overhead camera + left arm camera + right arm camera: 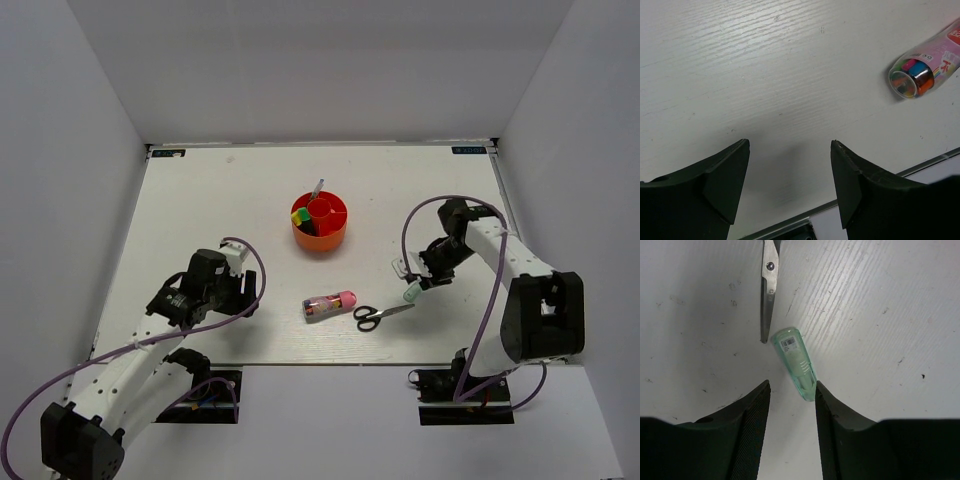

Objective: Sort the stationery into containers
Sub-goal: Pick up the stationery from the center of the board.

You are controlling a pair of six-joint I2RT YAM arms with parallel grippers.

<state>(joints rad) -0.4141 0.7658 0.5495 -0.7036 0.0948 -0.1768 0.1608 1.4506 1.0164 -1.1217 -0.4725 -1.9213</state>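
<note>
The round orange-red organiser [320, 238] stands mid-table with green and yellow markers [300, 216] and a thin pen [318, 188] in it. In front of it lie a clear pink-capped tube [329, 304] [925, 65], black-handled scissors [378, 315] [767, 290] and a pale green tube [411, 293] [794, 362]. My right gripper [418, 280] [791, 387] hangs open just over the green tube, whose near end reaches between the fingertips beside the right finger. My left gripper [243, 292] [789, 150] is wide open over bare table, left of the clear tube.
The table's front edge [850, 200] runs just below the left fingertips. White walls close in the left, right and back sides. The scissors' blade tip lies close to the far end of the green tube.
</note>
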